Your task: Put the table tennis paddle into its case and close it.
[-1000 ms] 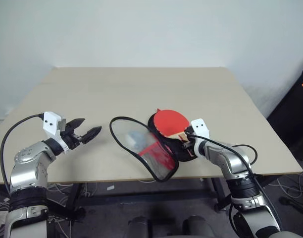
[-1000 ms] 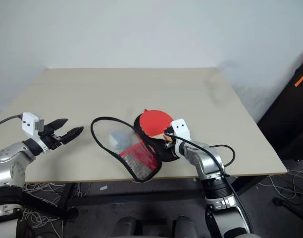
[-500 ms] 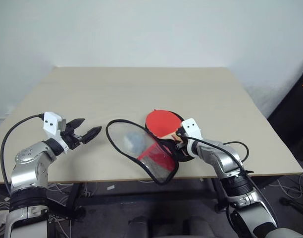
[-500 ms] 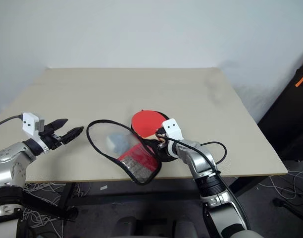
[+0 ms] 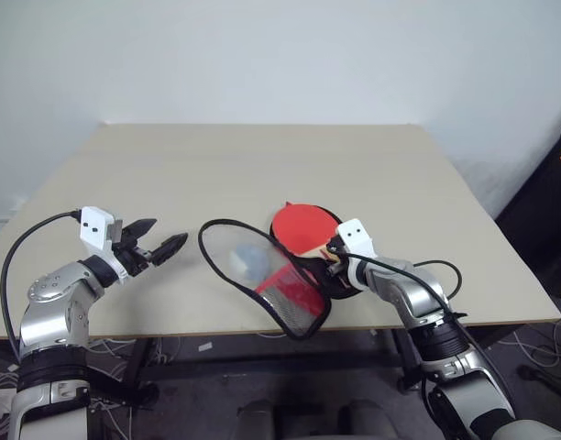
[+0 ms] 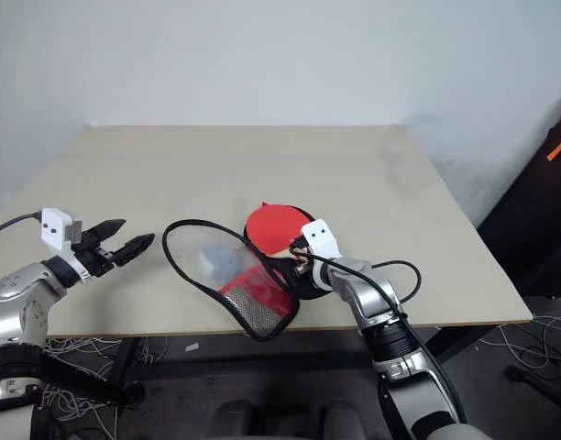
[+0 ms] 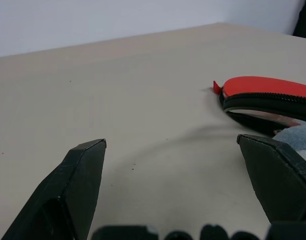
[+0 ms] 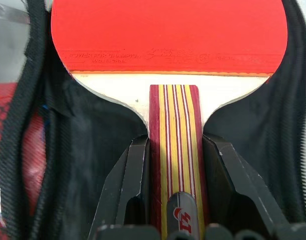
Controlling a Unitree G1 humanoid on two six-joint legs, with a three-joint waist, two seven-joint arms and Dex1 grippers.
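The paddle sits in the open case, held by the right claw.

The paddle (image 8: 168,35) lies with its red face up on the black inside of the case (image 5: 290,275), near the front edge of the table (image 5: 262,165). The right claw (image 8: 174,165) is clamped on the striped wooden handle (one black finger on each side). The case's see-through flap (image 5: 248,266) stands open toward the left, with a pale blue wad (image 5: 250,258) behind it. The left claw (image 5: 161,240) hangs over the table, apart from the case, its two fingers spread wide with nothing in them.
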